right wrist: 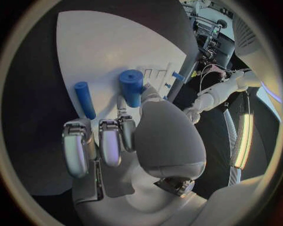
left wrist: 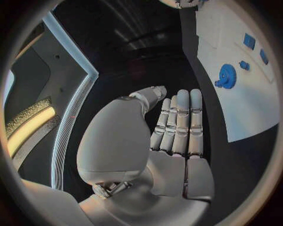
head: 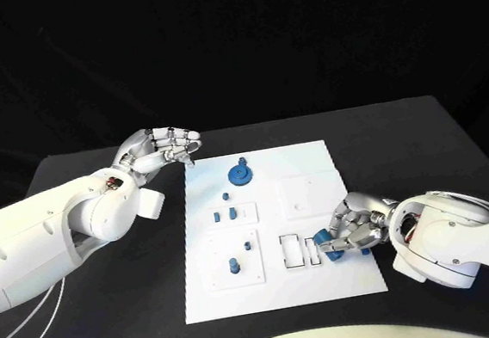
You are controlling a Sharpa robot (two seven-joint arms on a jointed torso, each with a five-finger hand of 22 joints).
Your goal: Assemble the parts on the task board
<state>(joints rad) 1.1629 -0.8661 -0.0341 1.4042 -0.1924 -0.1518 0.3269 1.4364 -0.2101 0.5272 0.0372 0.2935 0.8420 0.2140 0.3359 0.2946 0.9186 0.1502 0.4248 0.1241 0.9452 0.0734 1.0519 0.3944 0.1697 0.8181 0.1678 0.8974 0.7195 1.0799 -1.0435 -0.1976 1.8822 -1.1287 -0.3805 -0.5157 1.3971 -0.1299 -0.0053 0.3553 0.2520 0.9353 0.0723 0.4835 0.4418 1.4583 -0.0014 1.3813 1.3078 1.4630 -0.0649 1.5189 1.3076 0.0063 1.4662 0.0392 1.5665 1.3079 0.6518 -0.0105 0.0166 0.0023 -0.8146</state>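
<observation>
The white task board (head: 307, 168) lies mid-table. My right hand (head: 357, 231) hovers over the board's near right edge, fingers curled, pinching a thick blue cylinder (right wrist: 131, 87) between thumb and finger; the cylinder (head: 327, 241) shows under the fingertips by the rectangular slots (head: 293, 250). A thinner blue peg (right wrist: 84, 99) lies on the board (right wrist: 106, 52) beside it. My left hand (head: 161, 151) hovers off the board's far left corner, fingers curled in with nothing in them (left wrist: 177, 127). A blue gear (head: 239, 174) sits on the far part of the board.
Small blue pegs stand in the board's left half (head: 234, 265), (head: 249, 244), with two small blue pieces (head: 226, 215) mid-board. The left wrist view shows the gear (left wrist: 226, 75) and board (left wrist: 242, 108). Black table (head: 119, 328) surrounds the board.
</observation>
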